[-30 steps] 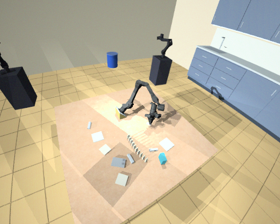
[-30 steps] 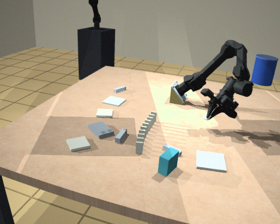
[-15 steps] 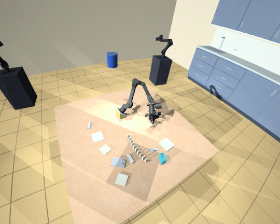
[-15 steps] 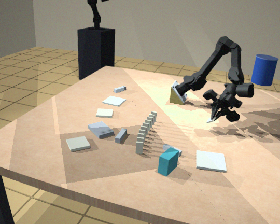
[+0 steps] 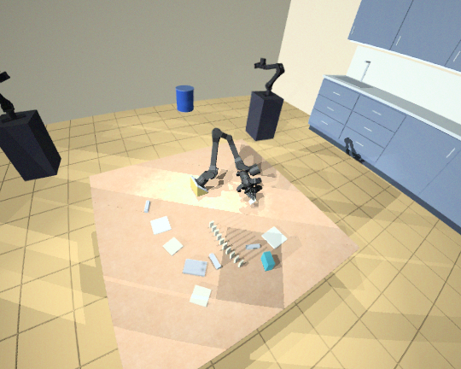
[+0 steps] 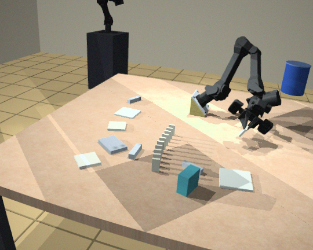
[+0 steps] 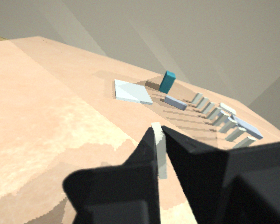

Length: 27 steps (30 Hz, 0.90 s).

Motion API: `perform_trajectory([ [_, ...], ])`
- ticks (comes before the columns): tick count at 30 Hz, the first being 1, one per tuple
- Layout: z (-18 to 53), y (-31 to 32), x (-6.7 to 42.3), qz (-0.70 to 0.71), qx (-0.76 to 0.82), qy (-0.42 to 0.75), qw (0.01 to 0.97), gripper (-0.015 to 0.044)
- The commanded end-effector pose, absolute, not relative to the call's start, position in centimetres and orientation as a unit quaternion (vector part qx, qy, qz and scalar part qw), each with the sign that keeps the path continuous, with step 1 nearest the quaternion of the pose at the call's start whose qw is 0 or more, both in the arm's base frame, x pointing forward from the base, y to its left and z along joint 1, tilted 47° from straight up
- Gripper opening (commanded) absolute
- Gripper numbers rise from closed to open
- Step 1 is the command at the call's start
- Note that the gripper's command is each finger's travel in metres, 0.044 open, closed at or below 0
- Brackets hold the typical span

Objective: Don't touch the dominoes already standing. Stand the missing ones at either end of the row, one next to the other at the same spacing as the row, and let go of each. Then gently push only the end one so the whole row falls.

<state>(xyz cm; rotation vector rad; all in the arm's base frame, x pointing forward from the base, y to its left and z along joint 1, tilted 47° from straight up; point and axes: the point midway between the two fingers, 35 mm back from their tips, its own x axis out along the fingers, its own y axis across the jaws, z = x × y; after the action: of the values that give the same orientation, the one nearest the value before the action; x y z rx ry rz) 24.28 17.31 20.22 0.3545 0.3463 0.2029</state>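
One domino in my grip, the row yet to be extended.

From the left: the standing row (image 6: 162, 142) is untouched, well apart from my gripper (image 6: 248, 124), which pinches a pale domino (image 7: 159, 150) above the table (image 6: 62, 185); placing, releasing and pushing remain.

Looked like a kitchen turned into a robot test space. There were blue-grey cabinets (image 5: 369, 124) with a grey countertop (image 5: 416, 108) and a sink faucet (image 5: 365, 68) along one wall, wall cupboards (image 5: 416, 30) above, and a tan tiled floor (image 5: 49, 265). A wooden bench (image 6: 76, 202) sat in the middle, with camera arms on dark pedestals (image 5: 263, 115) around it.
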Motion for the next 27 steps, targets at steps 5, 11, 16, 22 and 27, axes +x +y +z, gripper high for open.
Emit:
perform_trajectory([
  [5,20.9,16.4,22.6,0.082,0.265,0.101,0.955,0.002],
  [11,21.2,15.4,21.3,0.07,0.341,0.056,0.936,0.002],
  [16,21.2,14.4,20.3,0.06,0.398,0.029,0.915,0.002],
  [22,21.2,14.4,20.3,0.06,0.4,0.028,0.914,0.002],
  [27,21.2,14.4,20.3,0.06,0.4,0.028,0.914,0.002],
])
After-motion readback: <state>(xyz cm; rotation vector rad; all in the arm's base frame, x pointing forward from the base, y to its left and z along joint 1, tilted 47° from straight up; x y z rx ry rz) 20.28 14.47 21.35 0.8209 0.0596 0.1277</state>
